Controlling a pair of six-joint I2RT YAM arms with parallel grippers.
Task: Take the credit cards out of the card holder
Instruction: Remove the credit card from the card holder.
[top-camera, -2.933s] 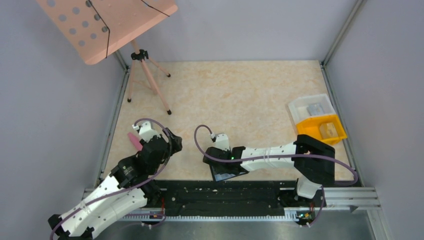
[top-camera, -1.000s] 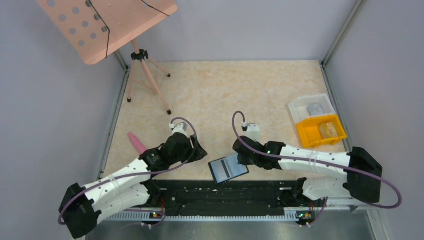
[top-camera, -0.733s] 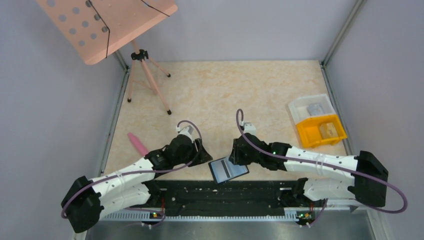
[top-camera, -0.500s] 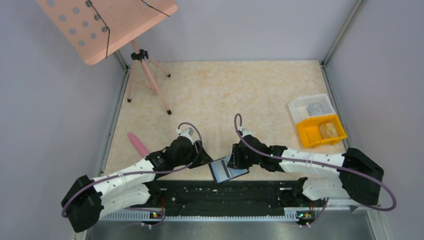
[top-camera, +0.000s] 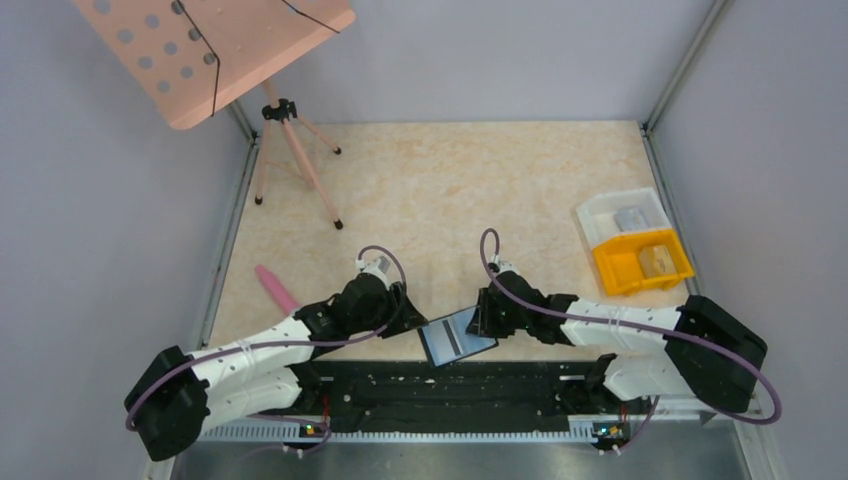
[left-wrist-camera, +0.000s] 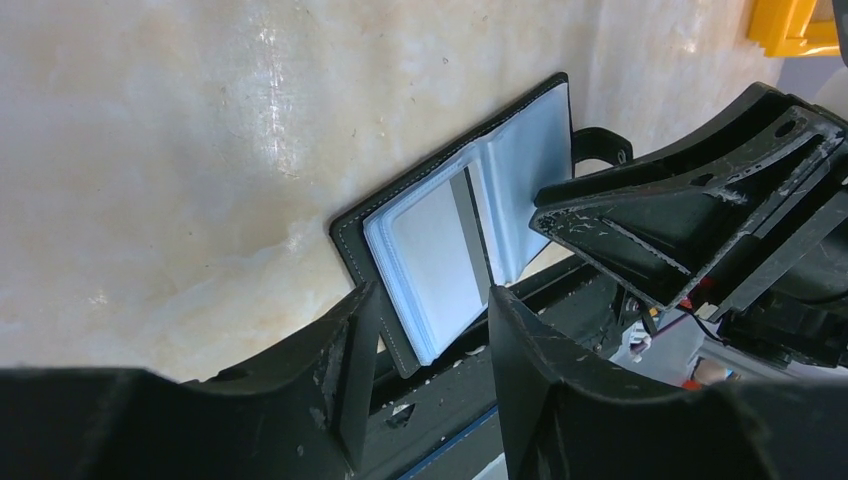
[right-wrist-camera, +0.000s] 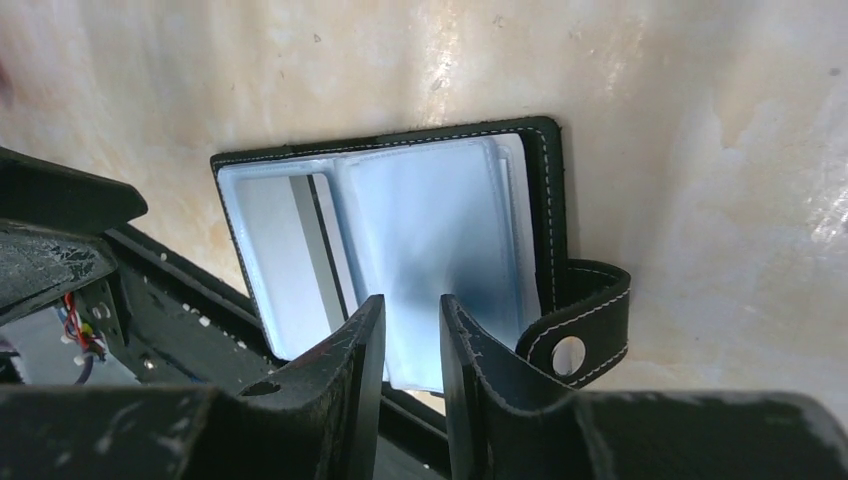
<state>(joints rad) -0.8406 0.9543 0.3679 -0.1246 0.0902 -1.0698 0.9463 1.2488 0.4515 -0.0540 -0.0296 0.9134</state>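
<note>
One open card holder (top-camera: 457, 337), left gripper (left-wrist-camera: 428, 302), right gripper (right-wrist-camera: 412, 305)

no legible text, no labels or numbers

Left fingers (left-wrist-camera: 345, 360) about half open, right fingers (right-wrist-camera: 355, 360) nearly together, both pointing inward.

The right gripper (right-wrist-camera: 407, 310) covers part of the right end of the card holder (right-wrist-camera: 430, 220), and the sleeve nearest it is blurred — whether the fingers pinch it cannot be told. The left gripper (left-wrist-camera: 430, 300) is at the holder's back left corner. Overhead, the pink stand (top-camera: 200, 50) is cut off at the top edge — what lies in the yellow bin (top-camera: 612, 270) and clear tray (top-camera: 598, 212) is too small to tell.
</note>
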